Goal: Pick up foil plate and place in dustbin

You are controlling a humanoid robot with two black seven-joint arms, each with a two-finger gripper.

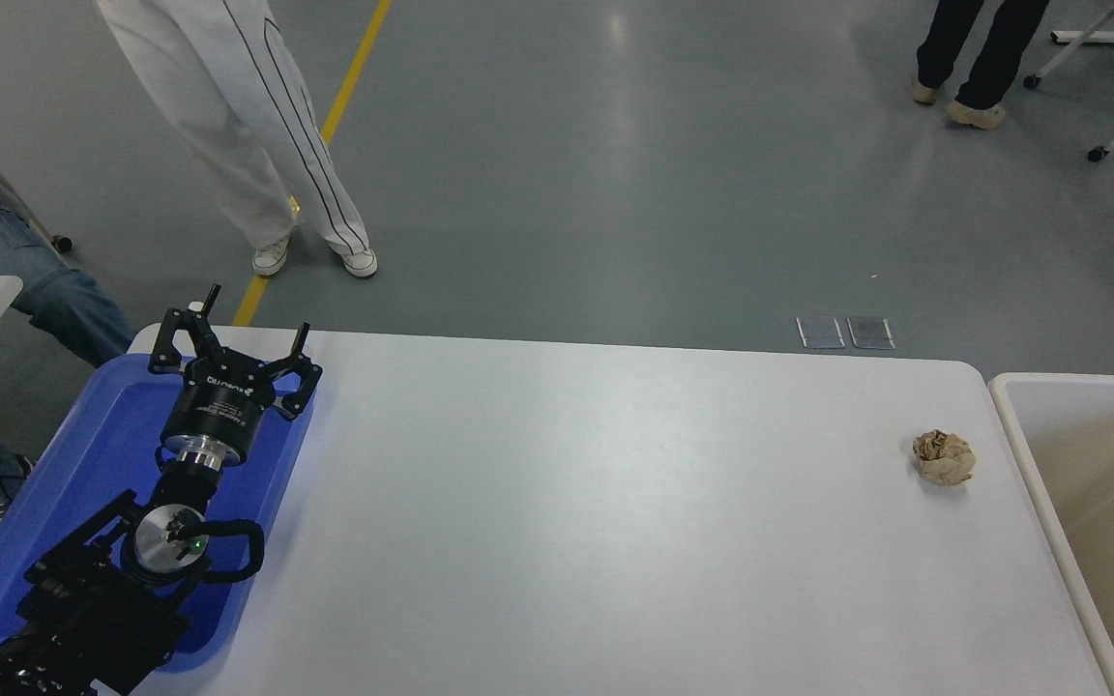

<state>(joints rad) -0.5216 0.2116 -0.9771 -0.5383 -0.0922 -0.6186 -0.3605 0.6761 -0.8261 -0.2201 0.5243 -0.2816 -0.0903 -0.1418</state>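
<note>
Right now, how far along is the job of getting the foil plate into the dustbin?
It looks done or nearly so. No foil plate shows on the white table, and none in the visible part of the dustbin, whose bottom is out of frame. Nothing is in hand: the left gripper is parked open over the blue tray, and the right arm is out of view. Only the brown paper ball remains, near the bin.

Shiny grey floor [615, 174] with a yellow line [325, 126] painted across it, plus chair wheels [1094, 153] top right, overhead light glare.
</note>
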